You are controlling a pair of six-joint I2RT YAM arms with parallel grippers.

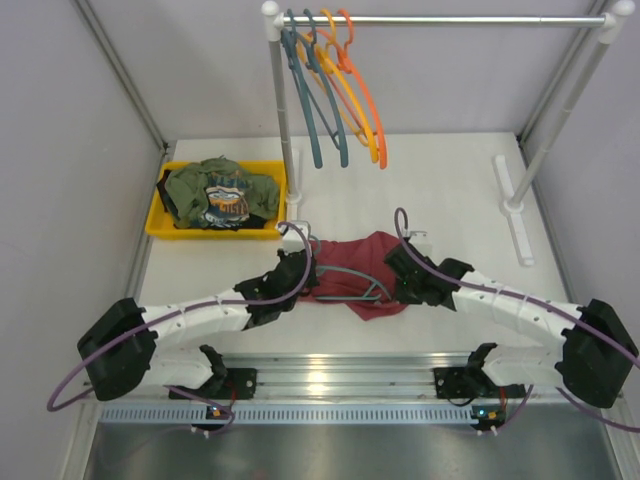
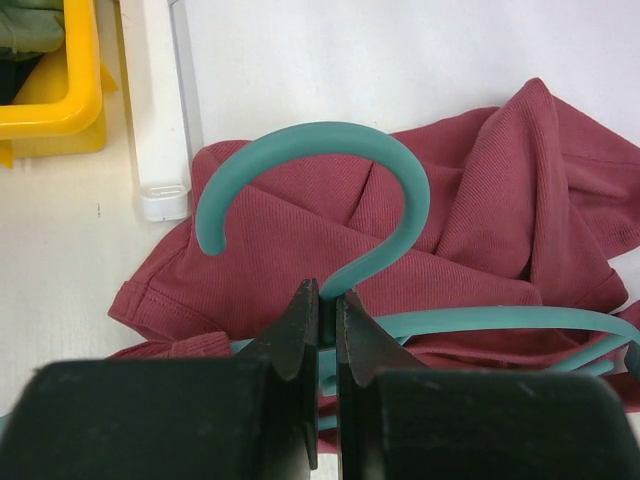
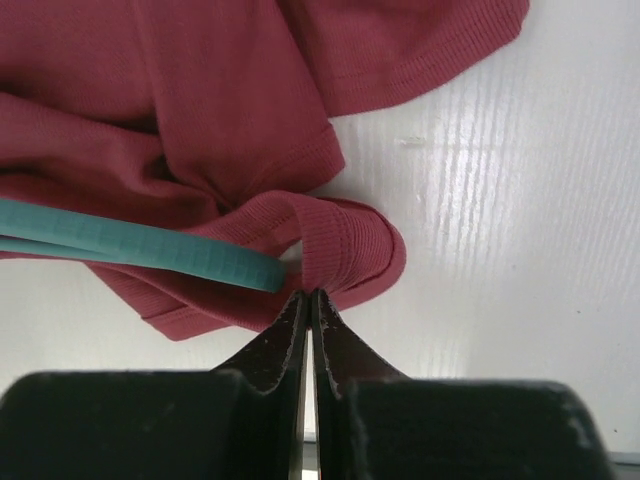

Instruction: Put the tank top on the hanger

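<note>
Tank top point(image 1: 372, 258) lies crumpled mid-desk point(image 1: 450, 180). Hanger point(image 2: 310, 135) lies across it, one arm end reaching into a strap loop. Left pincer point(image 2: 328, 296) sits at the top's 9 o'clock, clenched on the hanger neck below the hook. Right pincer point(image 3: 307, 298) at 3 o'clock is clamped on the strap fold, edge only. Risk: the thin bite slips under pull and the strap drops off the hanger end. The hanger may also twist in the narrow neck grip. Yellow bin point(image 1: 210, 233) at 10 o'clock, well apart.
</note>
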